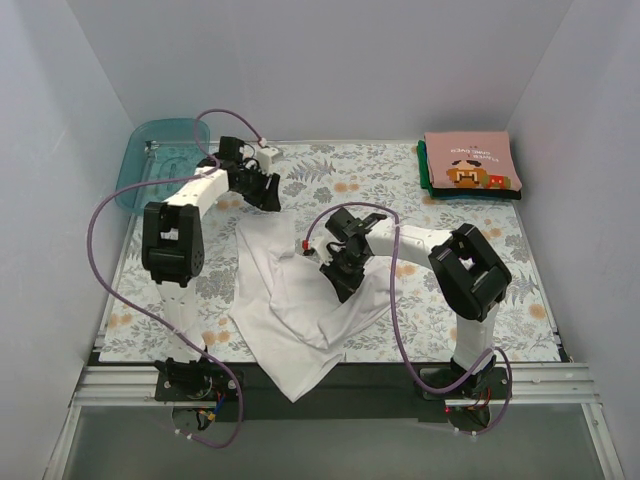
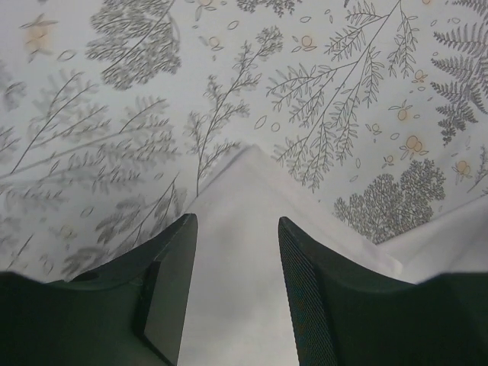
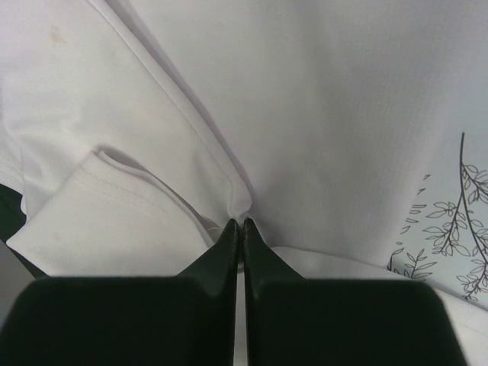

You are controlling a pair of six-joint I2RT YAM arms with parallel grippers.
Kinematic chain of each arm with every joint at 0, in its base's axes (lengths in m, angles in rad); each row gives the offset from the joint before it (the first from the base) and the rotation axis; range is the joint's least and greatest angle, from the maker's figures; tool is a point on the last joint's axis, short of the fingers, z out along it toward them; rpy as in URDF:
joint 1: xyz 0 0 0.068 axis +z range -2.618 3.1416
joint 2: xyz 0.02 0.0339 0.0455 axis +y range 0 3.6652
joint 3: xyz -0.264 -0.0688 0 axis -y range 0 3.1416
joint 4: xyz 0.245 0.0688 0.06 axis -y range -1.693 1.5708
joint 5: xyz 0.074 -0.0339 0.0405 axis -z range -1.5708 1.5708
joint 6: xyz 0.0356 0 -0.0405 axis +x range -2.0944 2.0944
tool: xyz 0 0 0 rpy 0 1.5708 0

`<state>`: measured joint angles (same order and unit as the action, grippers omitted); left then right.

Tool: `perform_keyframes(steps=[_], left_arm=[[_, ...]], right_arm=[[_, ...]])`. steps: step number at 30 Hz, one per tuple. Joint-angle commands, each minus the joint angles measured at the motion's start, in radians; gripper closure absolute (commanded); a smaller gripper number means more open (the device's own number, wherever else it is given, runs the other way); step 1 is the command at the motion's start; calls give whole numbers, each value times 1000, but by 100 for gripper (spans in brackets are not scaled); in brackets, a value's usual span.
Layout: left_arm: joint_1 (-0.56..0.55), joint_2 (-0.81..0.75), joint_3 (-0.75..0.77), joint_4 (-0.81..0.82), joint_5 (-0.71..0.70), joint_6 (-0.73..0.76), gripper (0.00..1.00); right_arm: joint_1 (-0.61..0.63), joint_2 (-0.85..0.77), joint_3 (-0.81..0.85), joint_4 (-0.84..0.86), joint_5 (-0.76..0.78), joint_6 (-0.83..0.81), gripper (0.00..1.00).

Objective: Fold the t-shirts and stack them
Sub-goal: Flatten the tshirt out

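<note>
A crumpled white t-shirt (image 1: 285, 310) lies on the floral table cover, its lower tip hanging over the near edge. My right gripper (image 1: 340, 277) is over the shirt's middle and is shut on a pinched fold of the white t-shirt (image 3: 305, 99), the cloth puckering at the gripper's (image 3: 238, 223) tips. My left gripper (image 1: 268, 195) hovers open at the shirt's far corner. In the left wrist view that white corner (image 2: 244, 191) lies flat on the cover, under the gap of the left gripper (image 2: 235, 221), not gripped. A folded salmon-pink t-shirt (image 1: 470, 160) tops dark green t-shirts (image 1: 432, 187) at the back right.
A translucent teal tray (image 1: 160, 160) stands at the back left corner, just beyond the left arm. White walls close in the table on three sides. Purple cables loop from both arms down to the near rail (image 1: 330, 385).
</note>
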<state>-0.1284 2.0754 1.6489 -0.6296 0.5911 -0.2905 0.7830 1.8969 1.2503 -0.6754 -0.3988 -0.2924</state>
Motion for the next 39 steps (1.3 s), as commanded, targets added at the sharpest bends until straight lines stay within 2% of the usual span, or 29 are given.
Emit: perform_keyframes(steps=[1, 6, 15, 29, 31, 32, 35, 39], left_arm=[[-22, 34, 63, 79, 55, 109, 55], [-80, 106, 68, 134, 13, 214, 53], [-93, 114, 3, 113, 124, 395, 53], [-114, 172, -32, 117, 104, 482, 55], [-119, 170, -52, 117, 85, 504, 60], [-123, 170, -57, 117, 76, 516, 71], [-120, 137, -78, 119, 58, 508, 90], [-83, 72, -77, 84, 110, 449, 100]], right_arm=[[-7, -53, -11, -13, -9, -19, 99], [-11, -44, -5, -16, -28, -17, 99], [-19, -42, -3, -19, -43, -11, 99], [-36, -44, -3, -20, -57, -14, 99], [-36, -45, -2, -23, -58, -14, 99], [-39, -47, 1, -24, -57, -14, 99], [-54, -65, 6, -30, -52, -16, 99], [-126, -119, 23, -73, -40, -34, 99]])
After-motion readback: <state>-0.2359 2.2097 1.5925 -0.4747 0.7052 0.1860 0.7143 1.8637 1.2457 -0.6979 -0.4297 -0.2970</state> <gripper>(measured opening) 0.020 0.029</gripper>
